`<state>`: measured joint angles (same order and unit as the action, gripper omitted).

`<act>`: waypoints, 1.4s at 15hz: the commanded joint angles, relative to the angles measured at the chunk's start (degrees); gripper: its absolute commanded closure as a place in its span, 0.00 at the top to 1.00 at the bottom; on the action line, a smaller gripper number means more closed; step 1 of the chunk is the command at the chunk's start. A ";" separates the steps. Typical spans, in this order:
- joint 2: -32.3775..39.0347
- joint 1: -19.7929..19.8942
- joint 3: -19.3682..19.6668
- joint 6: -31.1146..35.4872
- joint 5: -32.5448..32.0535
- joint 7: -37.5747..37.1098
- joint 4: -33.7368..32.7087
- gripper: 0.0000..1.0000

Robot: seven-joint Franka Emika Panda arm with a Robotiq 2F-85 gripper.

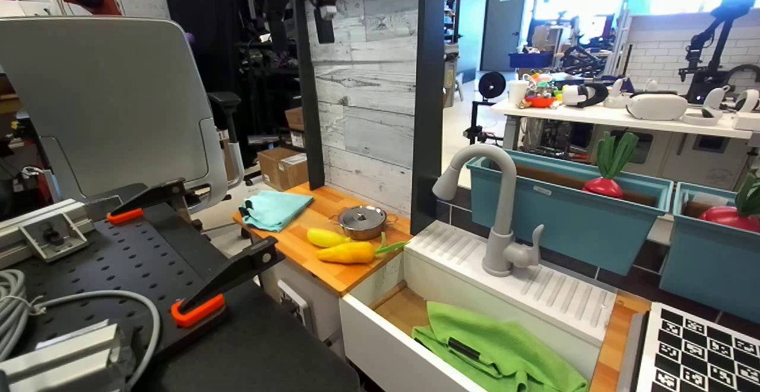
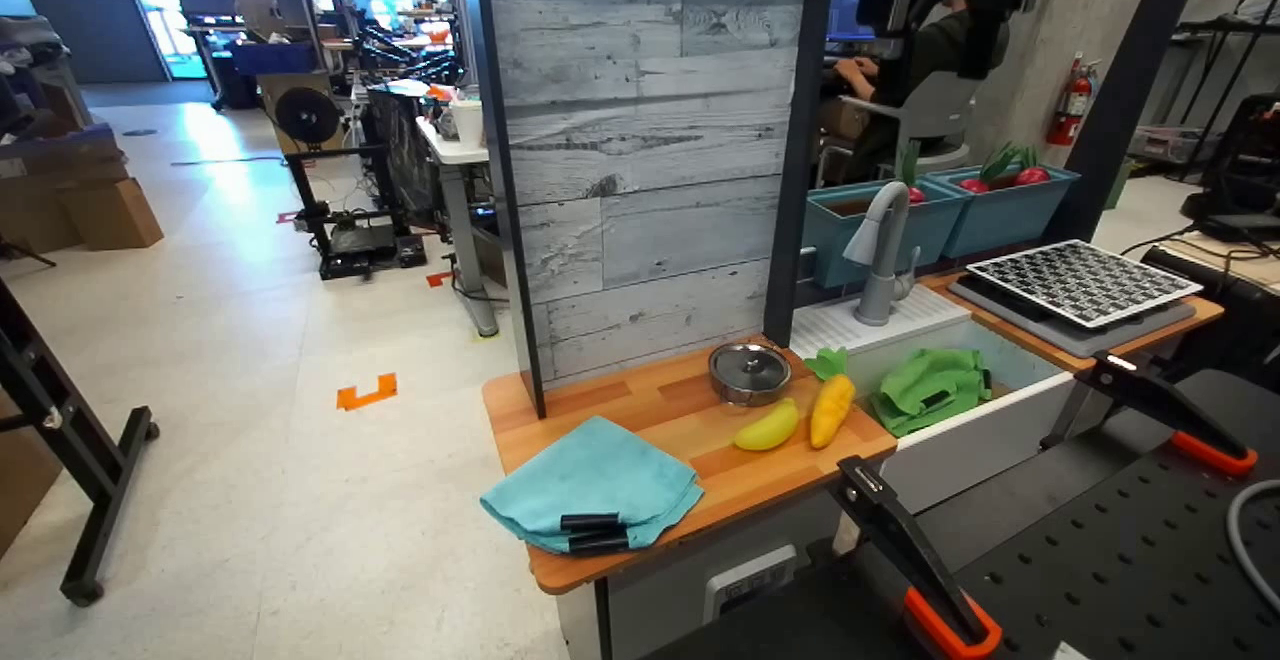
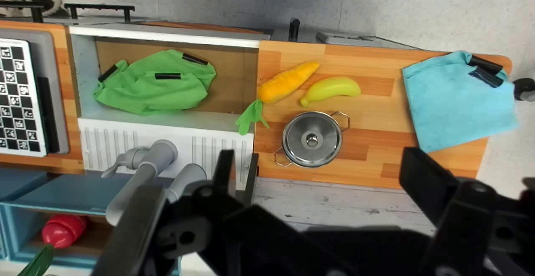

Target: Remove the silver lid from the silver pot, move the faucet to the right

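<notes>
The silver lid [image 3: 311, 140] with its centre knob sits flat on the silver pot [image 3: 283, 159] on the wooden counter. In the exterior views the lid [image 1: 361, 217] [image 2: 750, 368] covers the pot [image 1: 369, 233] [image 2: 745, 398]. The grey faucet [image 3: 164, 152] stands upright behind the sink; in an exterior view the faucet [image 1: 504, 214] has its spout pointing left, toward the pot's side, and it also shows in an exterior view [image 2: 882, 260]. My gripper [image 3: 318, 163] is wide open and empty, high above the counter; it shows at the top edge of an exterior view [image 1: 309, 6].
A yellow banana [image 3: 332, 90] and an orange carrot [image 3: 288, 83] lie beside the pot. A blue cloth [image 3: 455, 104] lies at the counter's end. The sink [image 3: 234, 79] holds a green cloth [image 3: 154, 83]. A plank wall [image 2: 650, 160] rises behind the pot. Teal planters [image 1: 570, 202] stand behind the faucet.
</notes>
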<state>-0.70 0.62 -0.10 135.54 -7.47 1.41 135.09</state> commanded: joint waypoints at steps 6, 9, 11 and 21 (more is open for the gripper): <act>19.96 -0.77 -1.16 13.67 4.33 0.29 -6.66 1.00; 26.11 -0.66 -1.51 17.60 5.97 -0.18 -9.20 1.00; 30.61 -0.45 -1.64 17.97 7.12 -0.27 -12.34 1.00; 47.29 -1.24 -0.79 16.41 10.32 -5.42 -28.20 1.00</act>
<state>42.05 -0.11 -1.32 152.49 1.68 -2.15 112.23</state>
